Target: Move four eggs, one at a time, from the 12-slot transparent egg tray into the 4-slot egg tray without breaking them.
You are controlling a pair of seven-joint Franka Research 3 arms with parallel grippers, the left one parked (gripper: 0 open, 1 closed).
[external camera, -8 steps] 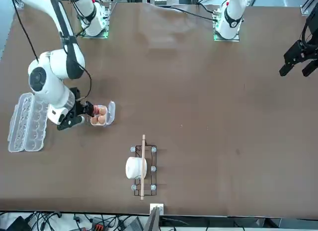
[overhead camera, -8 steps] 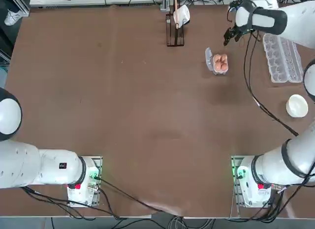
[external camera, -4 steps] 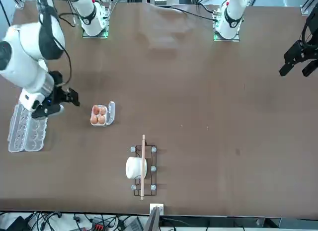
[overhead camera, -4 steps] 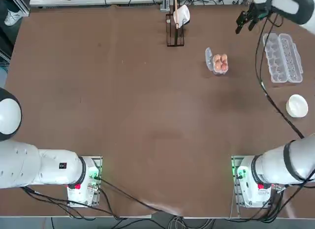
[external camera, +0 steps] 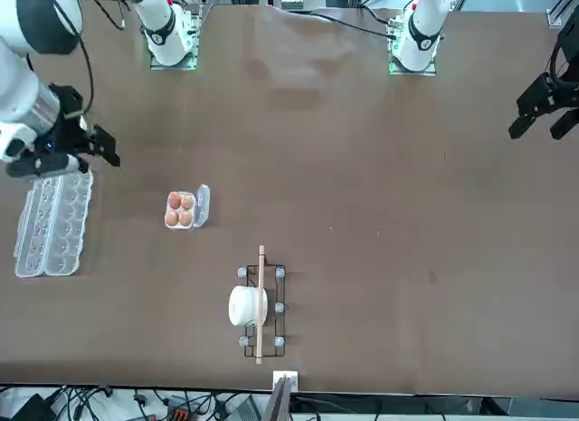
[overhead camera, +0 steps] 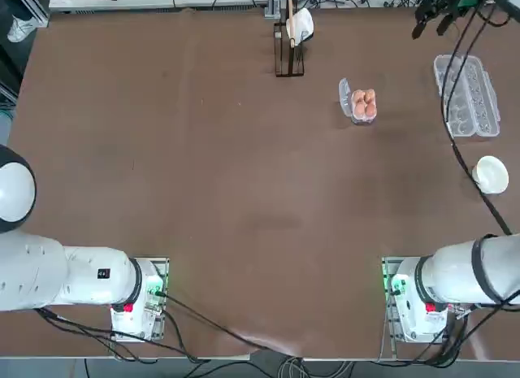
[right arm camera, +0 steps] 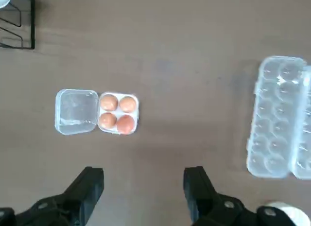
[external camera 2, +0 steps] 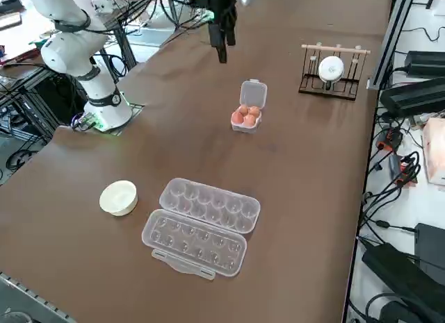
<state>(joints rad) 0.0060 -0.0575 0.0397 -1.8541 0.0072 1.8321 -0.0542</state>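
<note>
- Right claw (right arm camera: 143, 187) is hanging high above the table with its two dark fingers (right arm camera: 90, 187) spread wide and nothing between them; in the top view it is showing at the upper right corner of the frame (overhead camera: 431, 20), and in the front view at the far left edge (external camera: 86, 149).
- Four eggs (right arm camera: 118, 113) are sitting in the small four-cup tray (right arm camera: 99, 113), one per cup, with its lid flap lying open beside it; in the top view this tray (overhead camera: 363, 104) is lying right of centre in the upper part of the frame.
- Long clear carton (overhead camera: 466, 95) is lying open at the right edge of the top view, well apart from the small tray, and its cups are looking empty in the side view (external camera 2: 201, 224).
- White bowl (overhead camera: 491, 174) is resting below the carton in the top view.
- Wire rack (overhead camera: 288, 49) holding a white cup is standing at the upper middle of that frame.
</note>
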